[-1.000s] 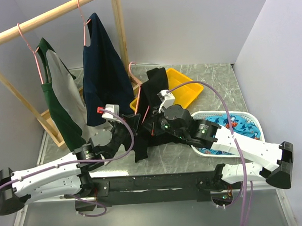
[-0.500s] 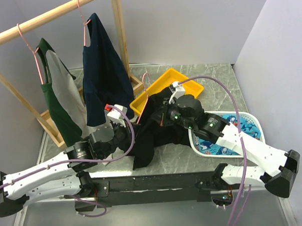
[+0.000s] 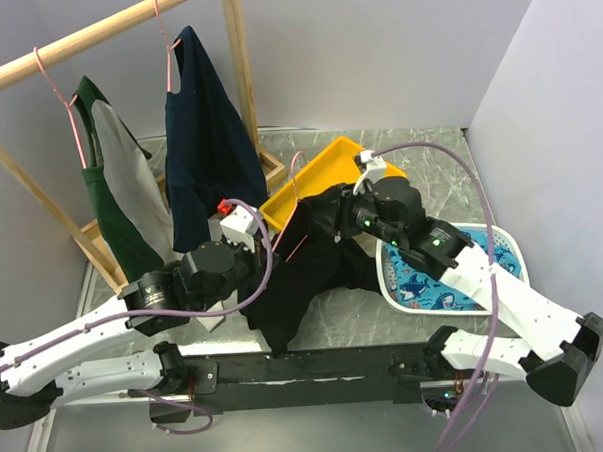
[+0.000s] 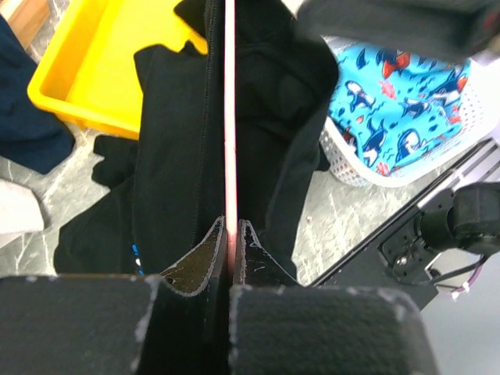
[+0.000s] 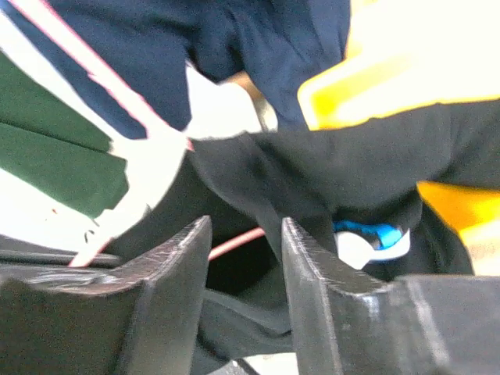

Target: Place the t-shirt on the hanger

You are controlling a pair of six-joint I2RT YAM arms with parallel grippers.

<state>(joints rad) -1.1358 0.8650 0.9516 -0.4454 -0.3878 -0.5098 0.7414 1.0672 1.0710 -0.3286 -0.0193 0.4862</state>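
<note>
Left wrist view: the left gripper (image 4: 232,228) is clamped on the hanger (image 4: 230,117). The pink wire runs straight up from between the closed fingers, with black cloth on either side of it.
T-shirt: the t-shirt (image 3: 302,276) hangs bunched between the two arms. Its upper part is lifted near the right gripper (image 3: 353,216), its lower end trails toward the near edge of the table (image 3: 428,150), and some of it lies at the lip of the yellow tray (image 3: 331,163).
Right gripper: in its own wrist view the fingers (image 5: 176,266) stand apart, with a fold of black cloth and a stretch of pink wire showing in the gap. I cannot tell whether they pinch the cloth.
Hanger in the shirt: from above, the hook rises clear of the cloth. How much of the frame sits inside the shirt is hidden.
Step in hand: probably working a shoulder of the shirt over one arm of the hanger.
Doing it well: hold the wire firmly and level with the left hand so it cannot swivel. Let the right hand draw the cloth along the wire toward its tip, not across it. The neck opening should stay around the hook.
Watch for: the thin wire twisting in the grip, cloth catching on the tray's rim, and the white basket (image 3: 502,242) just beside the right arm.
</note>
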